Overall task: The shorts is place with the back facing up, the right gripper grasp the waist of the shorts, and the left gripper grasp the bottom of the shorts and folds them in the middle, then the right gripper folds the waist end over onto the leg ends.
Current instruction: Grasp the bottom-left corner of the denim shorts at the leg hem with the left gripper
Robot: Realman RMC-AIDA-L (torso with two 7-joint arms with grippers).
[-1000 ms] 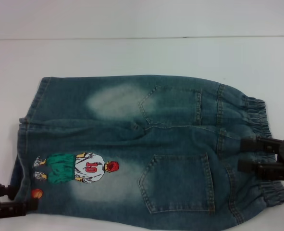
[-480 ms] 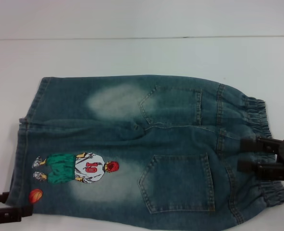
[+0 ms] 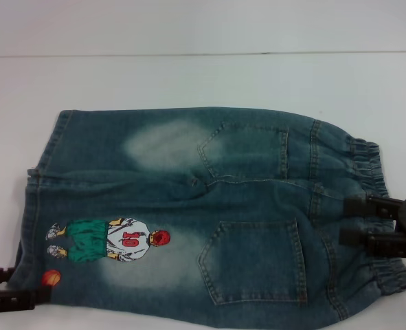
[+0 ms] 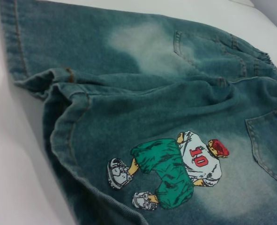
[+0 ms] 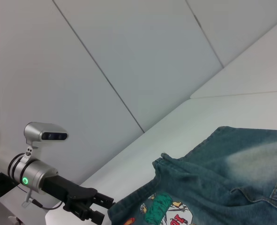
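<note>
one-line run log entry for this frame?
stage: pre-fold | shorts: flat, back up | right claw: open at waist | left claw: open at near leg hem | lifted: no

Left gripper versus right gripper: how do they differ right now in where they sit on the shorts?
The left gripper is at the near leg hem, beside the basketball patch; the right gripper lies over the elastic waistband. The left gripper sits low at the shorts' near corner; the right gripper is farther up along its edge. Both have two dark fingers pointing inward over denim, spread apart.
</note>
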